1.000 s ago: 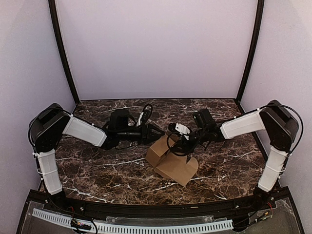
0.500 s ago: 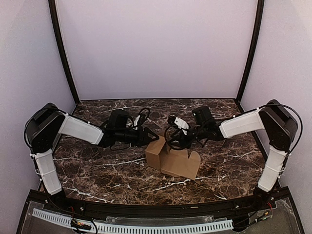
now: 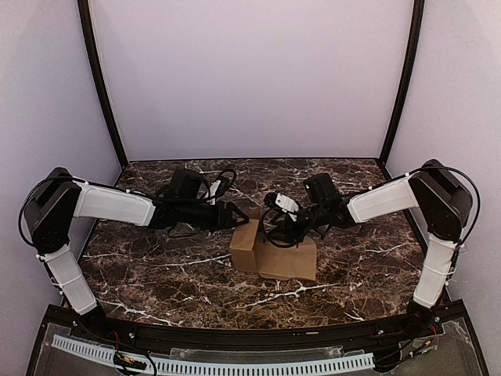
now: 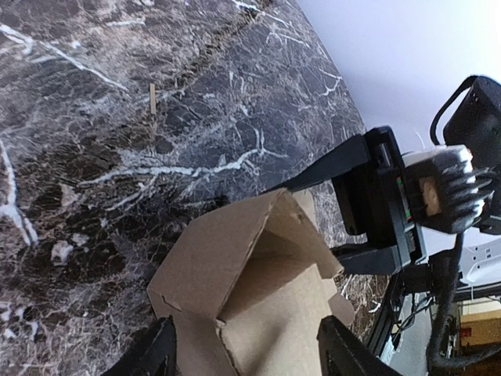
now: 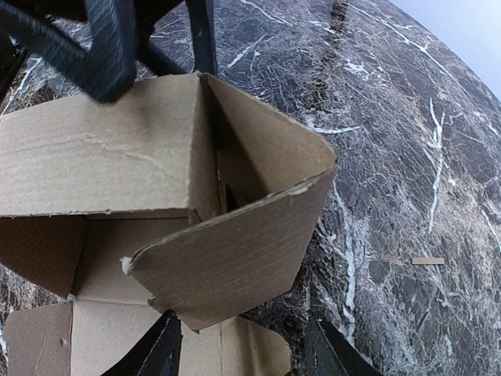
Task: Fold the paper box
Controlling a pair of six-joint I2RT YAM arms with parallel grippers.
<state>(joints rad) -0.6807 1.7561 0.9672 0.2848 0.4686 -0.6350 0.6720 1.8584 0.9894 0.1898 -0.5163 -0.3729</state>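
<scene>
The half-folded paper box [image 3: 275, 254] stands on the marble table [image 3: 156, 274], with the left gripper [image 3: 232, 217] and right gripper [image 3: 274, 229] both spread around its cardboard, though I cannot tell if either grips it.

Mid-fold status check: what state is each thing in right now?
Plain brown cardboard paper box: partly folded, walls raised, not closed, standing on the dark marble table.
Left gripper: jaws apart astride the box, grip unclear.
Right gripper: jaws apart astride a box panel, grip unclear.
</scene>
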